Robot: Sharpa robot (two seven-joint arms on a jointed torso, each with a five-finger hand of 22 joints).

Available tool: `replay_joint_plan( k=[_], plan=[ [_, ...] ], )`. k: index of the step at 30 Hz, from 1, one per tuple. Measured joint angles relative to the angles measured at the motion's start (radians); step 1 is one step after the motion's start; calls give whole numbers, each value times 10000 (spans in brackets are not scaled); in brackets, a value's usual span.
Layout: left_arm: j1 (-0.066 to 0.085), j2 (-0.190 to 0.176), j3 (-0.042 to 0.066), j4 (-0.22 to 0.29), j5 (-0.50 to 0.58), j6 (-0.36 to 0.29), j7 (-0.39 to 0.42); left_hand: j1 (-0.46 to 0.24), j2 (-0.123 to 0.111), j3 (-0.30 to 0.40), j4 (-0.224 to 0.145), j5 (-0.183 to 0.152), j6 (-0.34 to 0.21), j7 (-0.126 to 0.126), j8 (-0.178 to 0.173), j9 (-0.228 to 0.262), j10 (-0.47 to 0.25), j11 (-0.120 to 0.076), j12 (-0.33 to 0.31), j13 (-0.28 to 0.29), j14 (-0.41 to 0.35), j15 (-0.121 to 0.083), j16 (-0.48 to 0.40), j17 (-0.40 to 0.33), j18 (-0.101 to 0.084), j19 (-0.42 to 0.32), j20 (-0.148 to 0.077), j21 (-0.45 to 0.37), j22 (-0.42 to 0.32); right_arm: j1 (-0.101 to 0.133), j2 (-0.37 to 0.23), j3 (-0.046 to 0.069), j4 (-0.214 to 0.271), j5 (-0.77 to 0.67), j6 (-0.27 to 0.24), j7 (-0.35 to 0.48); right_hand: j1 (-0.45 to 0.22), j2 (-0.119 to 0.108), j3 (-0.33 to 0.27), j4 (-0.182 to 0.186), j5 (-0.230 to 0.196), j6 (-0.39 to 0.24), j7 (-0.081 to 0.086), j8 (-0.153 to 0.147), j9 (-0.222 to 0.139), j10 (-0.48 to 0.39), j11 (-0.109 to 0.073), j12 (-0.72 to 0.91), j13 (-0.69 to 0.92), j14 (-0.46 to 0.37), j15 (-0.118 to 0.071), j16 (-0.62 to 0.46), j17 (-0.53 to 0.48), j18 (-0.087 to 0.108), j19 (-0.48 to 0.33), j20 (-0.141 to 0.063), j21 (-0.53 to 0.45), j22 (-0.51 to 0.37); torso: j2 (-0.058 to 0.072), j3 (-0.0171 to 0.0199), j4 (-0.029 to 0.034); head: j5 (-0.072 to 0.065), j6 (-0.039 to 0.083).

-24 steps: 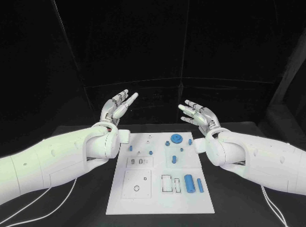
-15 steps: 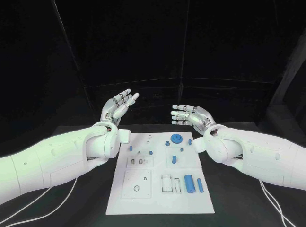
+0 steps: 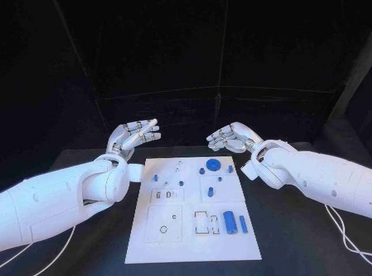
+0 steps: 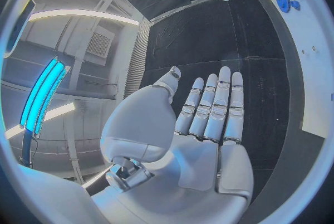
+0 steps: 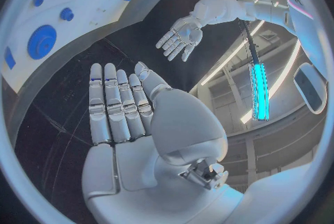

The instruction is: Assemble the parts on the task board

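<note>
White and flat, the task board (image 3: pixel 194 215) lies in the middle of the black table (image 3: pixel 302 230), its near end toward the robot. On its near right part a thick blue cylinder (image 3: pixel 230 222) lies beside a thinner blue peg (image 3: pixel 243 223), next to some rectangular slots. Farther along, small blue pieces (image 3: pixel 182 183) stand around the board's middle, and a blue gear (image 3: pixel 212 164) sits near the far edge, with another small blue part (image 3: pixel 230 169) just beside it. Past the board's far end both hands hang above the table, well apart from the board. The left hand (image 3: pixel 134 135) holds nothing, its fingers extended and slightly apart. The right hand (image 3: pixel 233 137) is likewise empty, fingers loosely spread.
</note>
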Motion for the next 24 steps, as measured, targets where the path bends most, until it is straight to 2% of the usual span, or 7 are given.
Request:
replay_joint_plan(
  k=[5, 8, 15, 16, 17, 18, 24],
  plan=[
    [0, -286, 1, 392, -206, 99, -6, 88, -4, 0, 0, 0, 595, 124, 46, -7, 700, -172, 0, -3, 935, -255, 65, 220, 2, 806, -238, 280, 50, 207, 46, 2, -115, -1442, 61, -401, 60, -116, 252, -10, 104, 463, -139, 0, -1, 682, -184, 0, 20, 813, -244, 124, 86, 0, 517, -263, 424, 172, 217, -37, 48, -61, 22],
    [1, -489, 3, 679, -316, 174, -31, 88, -4, 28, -28, 0, 811, 75, 45, -24, 998, -258, 0, -2, 1306, -370, 112, 395, 1, 1131, -356, 330, 51, 364, 107, 7, -129, -2372, 180, -773, 35, -335, 343, -21, 164, 691, -236, -39, 8, 1094, -327, 0, 46, 1380, -418, 273, 192, -1, 853, -465, 786, 343, 337, -58, 75, -91, 26],
    [1, -904, 2, 1605, -475, 288, -150, 87, -4, 28, -28, 0, 833, 54, 45, -24, 1100, -287, 0, 7, 1438, -406, 112, 482, 1, 1206, -431, 330, 50, 619, 262, 10, -34, -4646, 644, -1775, 56, -752, 437, 20, 369, 1119, -482, -107, 17, 1937, -660, 0, 144, 2558, -813, 766, 591, -2, 1536, -889, 1767, 865, 624, -123, 184, -216, 22],
    [0, -942, 2, 1702, -489, 299, -170, 87, -3, 28, -28, 0, 833, 54, 46, -24, 1100, -287, 0, 7, 1438, -405, 112, 483, 1, 1205, -431, 330, 50, 644, 280, 11, -19, -4909, 708, -1901, -1, -850, 444, 27, 369, 1168, -524, -172, 17, 2035, -710, -42, 144, 2845, -916, 1082, 821, -2, 1814, -998, 2143, 1077, 658, -129, 202, -228, 31],
    [0, -982, 1, 1798, -505, 310, -190, 87, -3, 28, -28, -1, 833, 54, 45, -24, 1099, -287, 0, 7, 1437, -405, 112, 482, 1, 1231, -406, 330, 50, 672, 315, 11, -2, -5263, 793, -2069, -103, -1070, 453, 35, 369, 1228, -584, -280, 17, 2133, -783, -160, 142, 3199, -1098, 1812, 1299, -5, 2276, -1222, 2822, 1448, 690, -135, 222, -236, 40],
    [-1, -1004, 1, 1847, -517, 318, -205, 87, -3, 28, -28, -1, 833, 54, 45, -24, 1099, -286, 0, 6, 1437, -405, 111, 482, 2, 1240, -398, 330, 50, 688, 342, 11, 7, -5500, 854, -2178, -163, -1130, 500, 40, 369, 1246, -601, -340, 17, 2142, -793, -239, 138, 3315, -1150, 2286, 1595, -3, 2427, -1319, 3149, 1625, 725, -141, 243, -244, 50],
    [-2, -1096, 0, 2015, -559, 356, -297, 87, -3, 28, -28, -1, 833, 54, 45, -23, 1099, -286, -41, 6, 1436, -405, 111, 492, 1, 1240, -398, 330, 49, 803, 528, 14, -1, -6868, 1258, -2860, -393, -1353, 669, 48, 280, 1127, -608, -380, 16, 1925, -765, -454, 90, 3366, -1199, 4116, 2782, -3, 2601, -1389, 4068, 2166, 906, -160, 337, -290, 71]
  ],
)
